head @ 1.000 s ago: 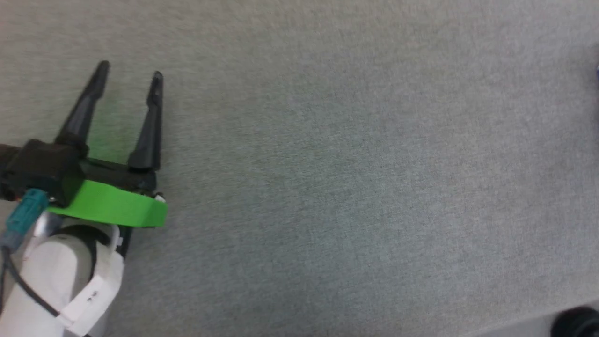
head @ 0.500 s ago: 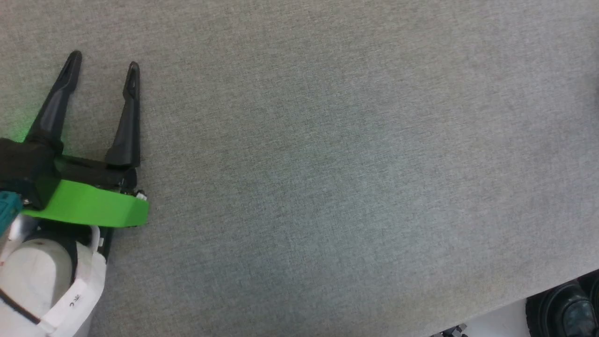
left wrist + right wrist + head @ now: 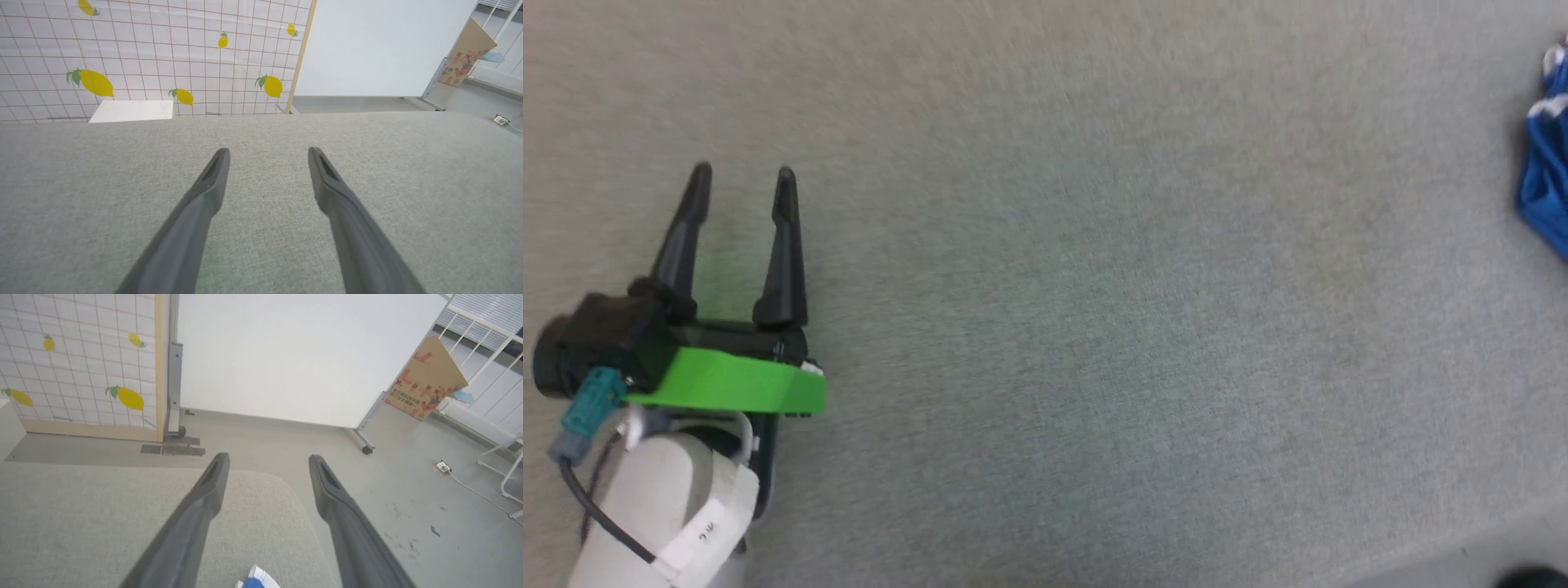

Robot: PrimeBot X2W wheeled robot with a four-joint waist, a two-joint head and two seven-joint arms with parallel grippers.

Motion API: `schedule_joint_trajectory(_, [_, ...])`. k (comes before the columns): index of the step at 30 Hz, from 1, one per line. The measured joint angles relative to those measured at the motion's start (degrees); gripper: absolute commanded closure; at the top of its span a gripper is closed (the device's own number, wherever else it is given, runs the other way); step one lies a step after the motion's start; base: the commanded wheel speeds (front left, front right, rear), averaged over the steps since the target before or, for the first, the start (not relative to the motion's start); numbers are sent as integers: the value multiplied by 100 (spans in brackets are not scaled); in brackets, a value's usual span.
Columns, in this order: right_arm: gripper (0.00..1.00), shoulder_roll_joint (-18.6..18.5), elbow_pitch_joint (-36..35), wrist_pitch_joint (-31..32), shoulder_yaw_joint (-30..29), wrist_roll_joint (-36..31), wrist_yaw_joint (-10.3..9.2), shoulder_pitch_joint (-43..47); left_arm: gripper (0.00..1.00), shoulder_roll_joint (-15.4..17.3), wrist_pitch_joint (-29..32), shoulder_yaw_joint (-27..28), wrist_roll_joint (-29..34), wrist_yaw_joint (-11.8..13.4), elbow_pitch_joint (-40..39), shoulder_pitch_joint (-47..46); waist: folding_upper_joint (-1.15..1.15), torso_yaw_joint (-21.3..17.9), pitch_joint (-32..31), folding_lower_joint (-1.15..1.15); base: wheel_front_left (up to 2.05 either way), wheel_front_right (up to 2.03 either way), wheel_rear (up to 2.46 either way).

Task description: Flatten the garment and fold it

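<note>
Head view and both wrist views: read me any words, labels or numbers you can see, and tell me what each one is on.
On the white band round the left forearm: a few small dark characters, too blurred to read.
On the cardboard box leaning by the railing: red printing, too small to read.
No text here can be read for certain.

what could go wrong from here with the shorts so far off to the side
1. The shorts lie bunched at the head view's right edge, mostly cut off, so a grasp may be misjudged or catch several layers.
2. Under the open right hand they sit near the pad's rounded corner; a stray tug might drop them to the floor.
</note>
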Motion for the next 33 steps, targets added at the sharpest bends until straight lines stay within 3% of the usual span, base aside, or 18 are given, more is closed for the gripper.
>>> schedule_joint_trajectory(4, [0,324,-377,-233,65,37,0,81,0,-107,-192,35,-68,45,287,90,0,188,-475,-1,0,0,0])
schedule_joint_trajectory(16, [0,2246,-1212,-1664,32,-321,-1,1351,0,-341,-477,326,-380,186,888,470,0,869,-1834,-1,0,0,0])
schedule_joint_trajectory(21, [0,2795,-1238,-2100,75,-510,-1,1938,0,-412,-530,456,-453,243,1003,608,0,1137,-2237,-1,0,0,0])
schedule_joint_trajectory(33, [0,3245,-915,-2510,203,-736,-1,3419,0,-620,-583,554,-586,293,1235,810,0,1668,-2891,-1,0,0,0])
